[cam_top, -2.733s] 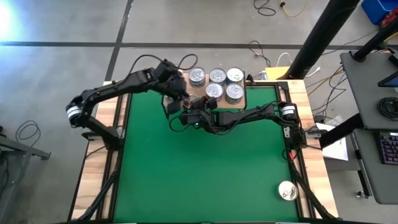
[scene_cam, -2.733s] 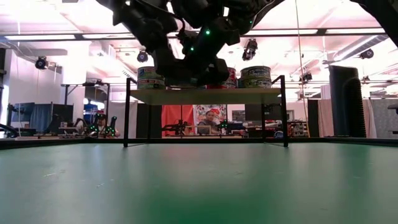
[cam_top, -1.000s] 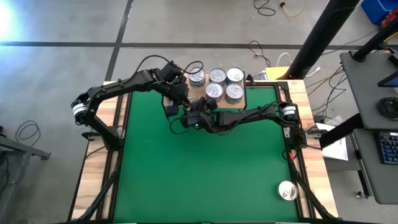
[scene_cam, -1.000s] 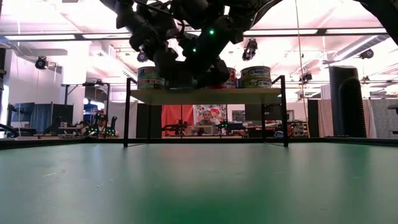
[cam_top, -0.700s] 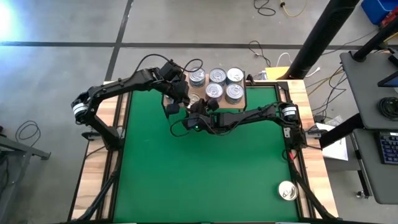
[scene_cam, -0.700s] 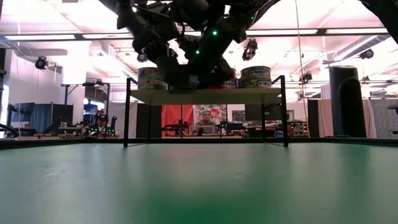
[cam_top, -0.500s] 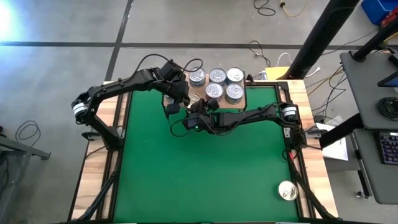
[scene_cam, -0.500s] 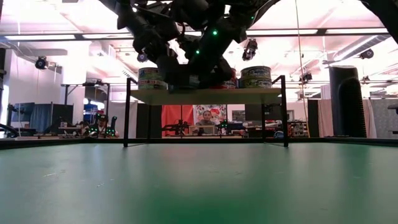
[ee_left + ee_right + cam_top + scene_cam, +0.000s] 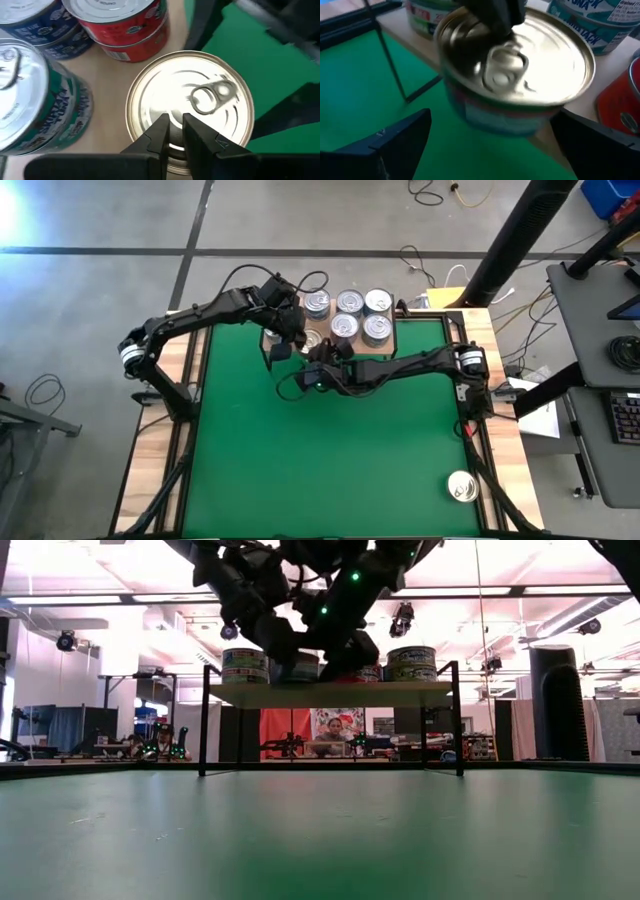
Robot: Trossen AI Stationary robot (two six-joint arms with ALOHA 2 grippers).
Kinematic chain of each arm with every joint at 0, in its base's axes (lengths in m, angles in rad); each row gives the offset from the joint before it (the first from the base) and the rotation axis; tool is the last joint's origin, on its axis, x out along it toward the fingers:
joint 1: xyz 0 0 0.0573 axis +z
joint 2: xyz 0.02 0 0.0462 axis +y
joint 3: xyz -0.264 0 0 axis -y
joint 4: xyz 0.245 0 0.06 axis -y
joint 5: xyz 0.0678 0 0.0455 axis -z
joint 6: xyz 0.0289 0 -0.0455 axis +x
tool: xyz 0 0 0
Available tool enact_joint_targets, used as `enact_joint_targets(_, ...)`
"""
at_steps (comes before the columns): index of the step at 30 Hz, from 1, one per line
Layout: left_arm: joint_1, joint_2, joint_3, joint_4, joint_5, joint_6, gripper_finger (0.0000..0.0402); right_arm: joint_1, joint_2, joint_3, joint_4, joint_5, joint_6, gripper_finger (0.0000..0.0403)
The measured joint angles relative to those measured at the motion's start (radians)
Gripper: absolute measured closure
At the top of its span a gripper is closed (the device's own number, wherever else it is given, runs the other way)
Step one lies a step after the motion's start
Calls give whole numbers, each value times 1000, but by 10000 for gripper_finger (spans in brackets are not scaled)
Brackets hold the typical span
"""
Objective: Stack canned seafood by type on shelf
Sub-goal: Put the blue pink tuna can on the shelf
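A silver-topped can (image 9: 192, 107) with a pull tab stands on the light-wood shelf (image 9: 400, 330) at its near edge, with another can to its left. My left gripper (image 9: 175, 131) is shut above its lid. My right gripper (image 9: 495, 145) is open just in front of the can (image 9: 520, 75), one finger on each side and both short of its wall. On the shelf behind it stand a red can (image 9: 127, 22), blue cans (image 9: 35, 22) and a teal tuna can (image 9: 35, 102). The high view shows several silver tops (image 9: 349, 302). My left gripper sets its shut fingertips (image 9: 496, 14) on the can's lid (image 9: 172, 112), near the rim and beside the pull tab. The fingers come slanting down from the table's left and far side. The can stands upright on the shelf board.
One more can (image 9: 462, 486) stands alone on the green mat near the table's right near corner. The shelf's thin black legs (image 9: 204, 720) rise from the mat at the far edge. The mat in front of the shelf is bare.
My right gripper has tipped up a little in front of the shelf and stayed open. In the low view the teal-sided can between the two grippers now shows on the board. My left gripper has stayed shut over the lid.
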Motion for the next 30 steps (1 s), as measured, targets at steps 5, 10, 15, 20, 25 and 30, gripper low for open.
enact_joint_targets(5, 0, 0, -4, 6, -26, 7, 364, 2, -28, 0, -84, -19, 20, 3)
enact_joint_targets(10, 0, 0, -3, 5, -27, 8, 364, 4, -46, 0, -114, -84, 63, 3)
enact_joint_targets(15, 0, 0, 0, 4, -27, 8, 364, 8, -82, 0, -111, -165, 179, 3)
enact_joint_targets(20, -1, -4, 0, 16, -28, 10, 364, 8, -137, -1, -106, -162, 199, 7)
enact_joint_targets(25, -1, -19, 0, 42, -27, 16, 364, 3, -152, 0, -104, -154, 222, 52)
enact_joint_targets(30, -1, -41, 0, 42, -26, 7, 364, -23, -131, 1, -101, -263, 356, 126)
